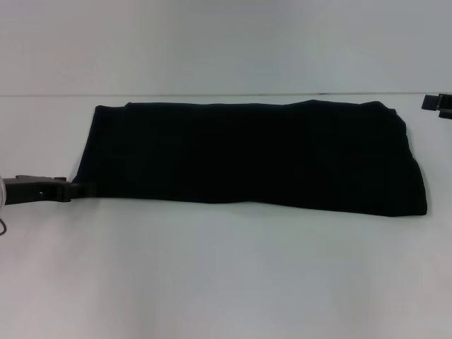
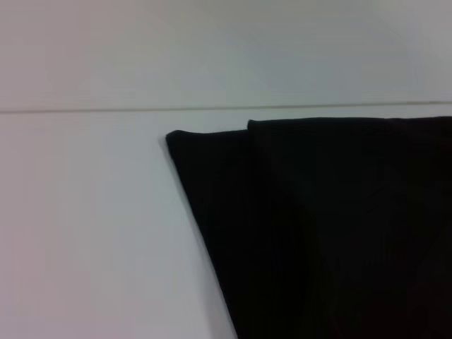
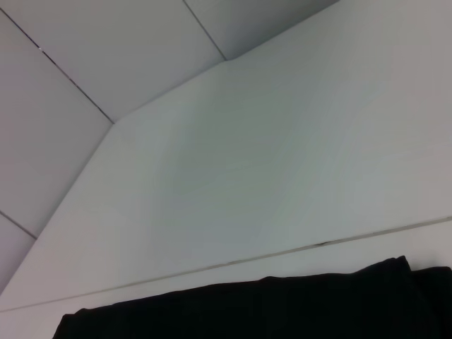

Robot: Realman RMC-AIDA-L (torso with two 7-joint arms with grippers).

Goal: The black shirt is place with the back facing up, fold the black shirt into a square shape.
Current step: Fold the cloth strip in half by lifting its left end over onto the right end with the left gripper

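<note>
You have the large plain black soft cloth shirt (image 1: 247, 155) lying flat on the smooth white table (image 1: 226, 275) as a long, matte band folded lengthwise, its far edge showing two stacked layers with a small step between them in the left wrist view (image 2: 318, 233). Your left tool (image 1: 79, 189) reaches in low from the left edge and meets the shirt's near left corner, though you cannot tell whether it is spread or pinching cloth. Your right tool (image 1: 439, 106) sits at the far right edge, apart from the shirt, its state likewise impossible to tell.
</note>
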